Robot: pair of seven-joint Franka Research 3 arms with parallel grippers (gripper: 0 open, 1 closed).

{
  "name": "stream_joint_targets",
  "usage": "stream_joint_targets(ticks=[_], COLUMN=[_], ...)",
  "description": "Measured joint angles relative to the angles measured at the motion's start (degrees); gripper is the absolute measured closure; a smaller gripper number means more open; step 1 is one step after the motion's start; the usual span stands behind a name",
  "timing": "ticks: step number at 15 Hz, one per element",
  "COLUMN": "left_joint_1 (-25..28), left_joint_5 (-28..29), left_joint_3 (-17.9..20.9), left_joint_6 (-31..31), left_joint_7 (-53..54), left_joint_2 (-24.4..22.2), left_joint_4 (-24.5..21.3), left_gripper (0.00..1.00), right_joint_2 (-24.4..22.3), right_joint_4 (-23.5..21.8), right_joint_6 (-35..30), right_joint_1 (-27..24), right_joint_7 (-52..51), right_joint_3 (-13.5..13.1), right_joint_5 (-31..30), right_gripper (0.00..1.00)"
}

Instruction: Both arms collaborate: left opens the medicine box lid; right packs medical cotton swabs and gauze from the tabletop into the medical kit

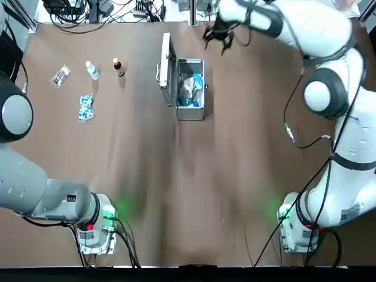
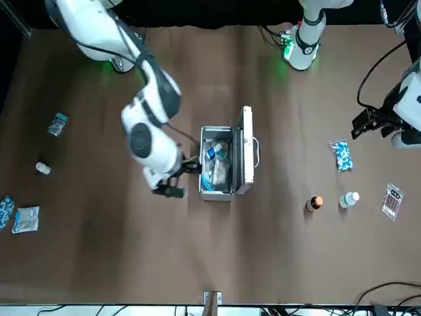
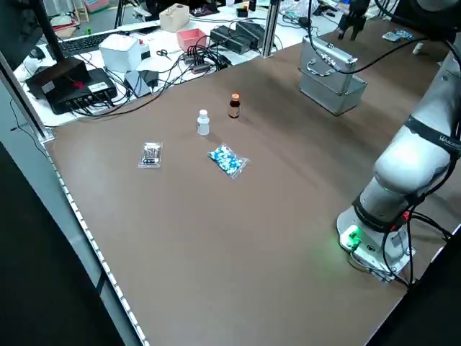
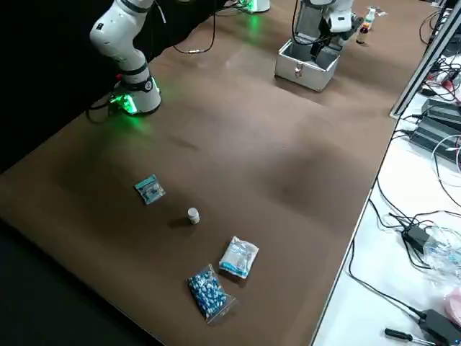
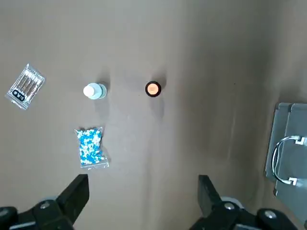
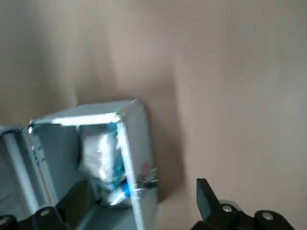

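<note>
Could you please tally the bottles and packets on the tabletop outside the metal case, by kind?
Bottles: 3 (brown bottle, pale blue bottle, small white bottle)
Speckled packets: 2 (one on the left, one on the right)
Other packets: 3 (clear packet, teal packet, pale bluish packet)
Total: 8

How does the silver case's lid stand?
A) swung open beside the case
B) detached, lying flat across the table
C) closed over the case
A: the flat silver metal lid stands open alongside the smooth-sided aluminium case, whose packed inside shows.
</note>
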Motion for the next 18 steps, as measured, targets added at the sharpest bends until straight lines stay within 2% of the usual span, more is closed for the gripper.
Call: stream_joint_targets(ticks=[4,7,14,18], left_joint_1=[0.0,-0.01,-0.01,0.0], left_joint_5=[0.0,0.0,0.0,0.0], left_joint_3=[0.0,0.0,0.0,0.0], left_joint_6=[0.0,0.0,0.0,0.0], left_joint_7=[0.0,0.0,0.0,0.0], left_joint_2=[0.0,0.0,0.0,0.0], left_joint_4=[-0.01,-0.03,-0.11,-0.15], left_gripper=[0.0,0.0,0.0,0.0], right_joint_2=[-4.07,-5.18,-6.86,-10.95], right_joint_4=[0.16,0.17,0.16,0.18], right_joint_6=[-6.96,-9.28,-11.22,-16.33], right_joint_1=[-8.68,-12.98,-14.78,-14.56], right_joint_7=[-7.61,-11.6,-15.8,-25.03], right_joint_3=[-0.11,-0.08,-0.4,-6.32], right_joint_5=[-2.57,-4.4,-5.62,-5.68], right_gripper=[0.0,0.0,0.01,0.01])
